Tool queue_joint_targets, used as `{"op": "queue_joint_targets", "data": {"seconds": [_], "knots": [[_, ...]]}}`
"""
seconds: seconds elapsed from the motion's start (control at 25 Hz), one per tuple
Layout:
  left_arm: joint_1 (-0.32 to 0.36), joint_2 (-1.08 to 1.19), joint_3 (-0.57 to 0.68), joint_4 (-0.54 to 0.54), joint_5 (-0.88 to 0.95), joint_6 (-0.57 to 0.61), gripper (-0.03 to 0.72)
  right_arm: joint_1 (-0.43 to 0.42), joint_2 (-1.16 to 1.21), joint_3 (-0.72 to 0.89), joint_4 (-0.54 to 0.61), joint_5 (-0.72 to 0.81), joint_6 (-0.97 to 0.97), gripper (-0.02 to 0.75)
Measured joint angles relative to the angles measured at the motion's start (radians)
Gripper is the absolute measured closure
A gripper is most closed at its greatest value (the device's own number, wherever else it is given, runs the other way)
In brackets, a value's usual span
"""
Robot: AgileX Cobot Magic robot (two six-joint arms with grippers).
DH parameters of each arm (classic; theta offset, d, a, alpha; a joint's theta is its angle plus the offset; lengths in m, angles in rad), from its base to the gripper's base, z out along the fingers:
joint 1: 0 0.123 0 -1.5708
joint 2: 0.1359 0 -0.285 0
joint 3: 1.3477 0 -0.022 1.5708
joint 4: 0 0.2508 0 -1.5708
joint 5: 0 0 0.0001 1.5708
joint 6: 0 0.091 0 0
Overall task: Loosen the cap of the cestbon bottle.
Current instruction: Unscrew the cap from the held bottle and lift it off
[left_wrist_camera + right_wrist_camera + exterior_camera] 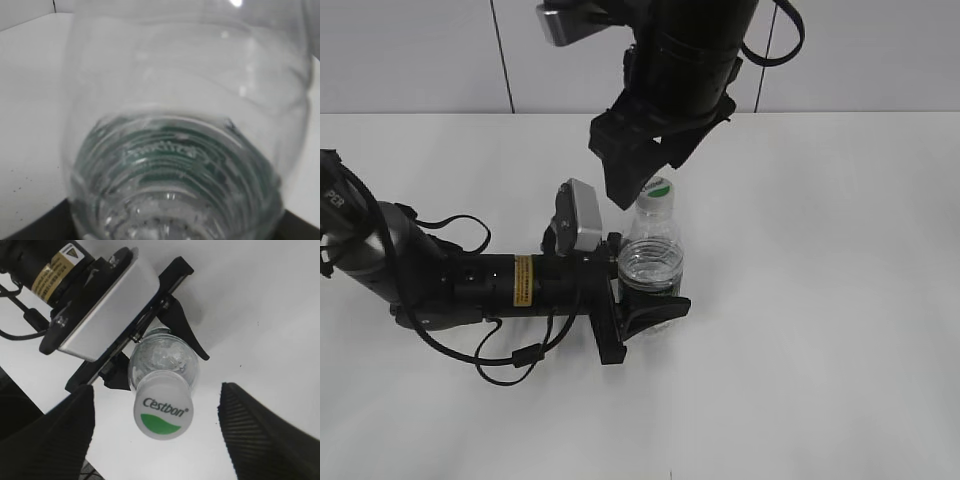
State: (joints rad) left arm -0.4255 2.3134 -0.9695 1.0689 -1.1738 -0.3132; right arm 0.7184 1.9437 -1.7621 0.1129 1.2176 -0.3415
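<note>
The cestbon bottle (651,262) stands upright on the white table, clear with a ribbed body. My left gripper (642,300) is shut on its lower body from the left. In the left wrist view the bottle (185,125) fills the frame, its green label showing through the plastic. The white cap (657,192) with its green half-disc sits on the neck. My right gripper (645,165) hangs open just above it. In the right wrist view the cap (163,411) lies between the two open fingers (157,427), touching neither.
The white table (820,350) runs to a pale panelled wall at the back. My left arm lies low across the table's left half, with a loose black cable (510,355) beside it. My right arm comes down from above at the centre.
</note>
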Motion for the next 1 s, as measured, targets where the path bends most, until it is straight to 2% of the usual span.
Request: {"op": "queue_joint_targets", "data": {"seconds": [0.24,0.4,0.64,1.0], "knots": [[0.0,0.0,0.0,0.001,0.0,0.0,0.276,0.0,-0.008,0.0,-0.062,0.0,0.202,0.153],[0.0,0.0,0.0,0.001,0.0,0.0,0.276,0.0,-0.03,0.0,-0.06,0.001,0.275,0.153],[0.0,0.0,0.0,0.001,0.0,0.0,0.276,0.0,-0.039,0.0,0.026,0.001,0.318,0.153],[0.0,0.0,0.0,0.001,0.0,0.0,0.276,0.0,-0.04,0.039,0.001,0.002,0.325,0.153]]}}
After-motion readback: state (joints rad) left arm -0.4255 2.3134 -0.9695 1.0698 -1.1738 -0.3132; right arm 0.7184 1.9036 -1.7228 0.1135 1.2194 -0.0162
